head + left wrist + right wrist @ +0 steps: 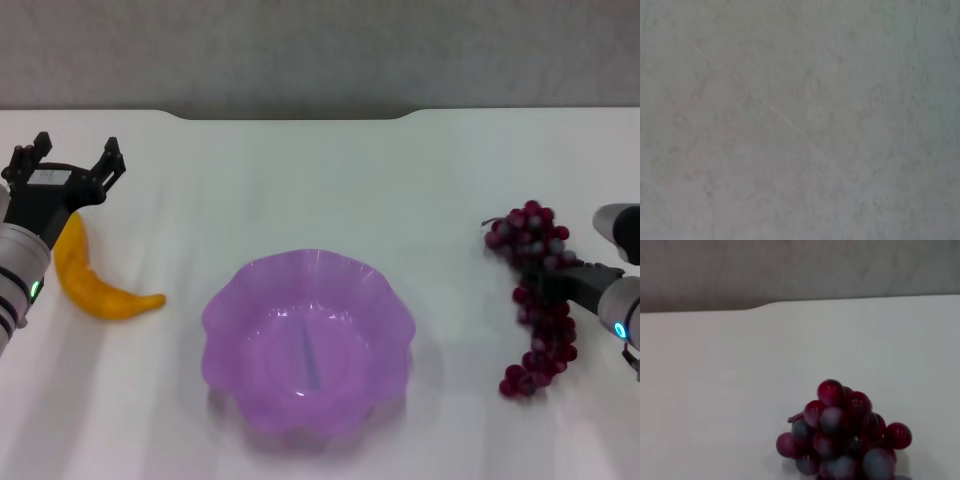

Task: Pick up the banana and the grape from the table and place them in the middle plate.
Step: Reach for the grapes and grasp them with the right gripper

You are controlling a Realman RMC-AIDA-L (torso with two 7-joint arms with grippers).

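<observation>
Purple middle plate (308, 340) sits bare at centre; banana (95, 275) lies left beneath the spread-fingered left gripper (68, 165), right gripper (560, 283) over the grape (535, 295), its fingers unreadable.

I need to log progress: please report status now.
Left gripper open above banana. Right gripper at grape. Middle plate empty, nothing blocking.

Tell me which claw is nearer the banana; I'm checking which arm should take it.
Left. The left claw hangs open right over the banana's far end, while the right claw is across the middle plate, at the grape.
</observation>
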